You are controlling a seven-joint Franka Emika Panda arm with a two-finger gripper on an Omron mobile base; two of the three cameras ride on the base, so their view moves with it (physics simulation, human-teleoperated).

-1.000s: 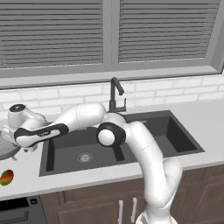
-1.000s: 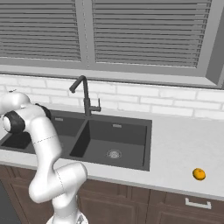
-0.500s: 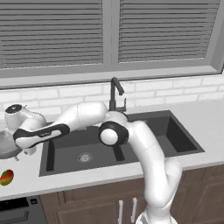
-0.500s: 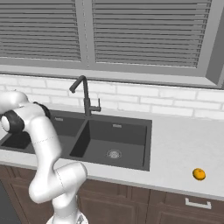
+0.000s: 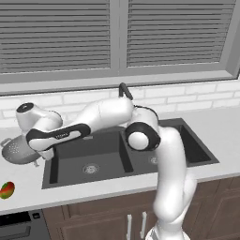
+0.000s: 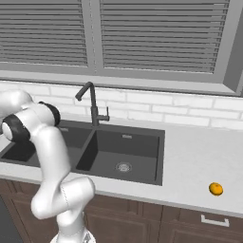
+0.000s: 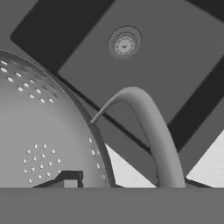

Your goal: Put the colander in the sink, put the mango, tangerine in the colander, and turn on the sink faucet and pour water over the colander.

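The silvery perforated colander [image 5: 18, 151] sits at the left end of the counter, just left of the dark double-basin sink [image 5: 117, 152]. My gripper [image 5: 43, 153] straddles its right rim by a loop handle and is shut on it. In the hand view the colander [image 7: 39, 131] fills the left, its loop handle [image 7: 151, 127] arches up, and my gripper [image 7: 111, 179] has one dark fingertip [image 7: 70, 177] inside the bowl. The mango [image 5: 6, 190] lies on the counter's front left. The tangerine [image 6: 216, 189] rests far right. The black sink faucet [image 6: 90, 102] stands behind the sink, with no water running.
The sink [image 6: 118, 147] has a round drain [image 7: 124, 43] in the basin beyond the colander. A white brick backsplash and a window with blinds run behind the counter [image 6: 190, 161]. Cabinet doors lie below the counter's front edge.
The hand and the colander have shifted a little to the right, toward the sink's left edge. The mango and tangerine have stayed put.
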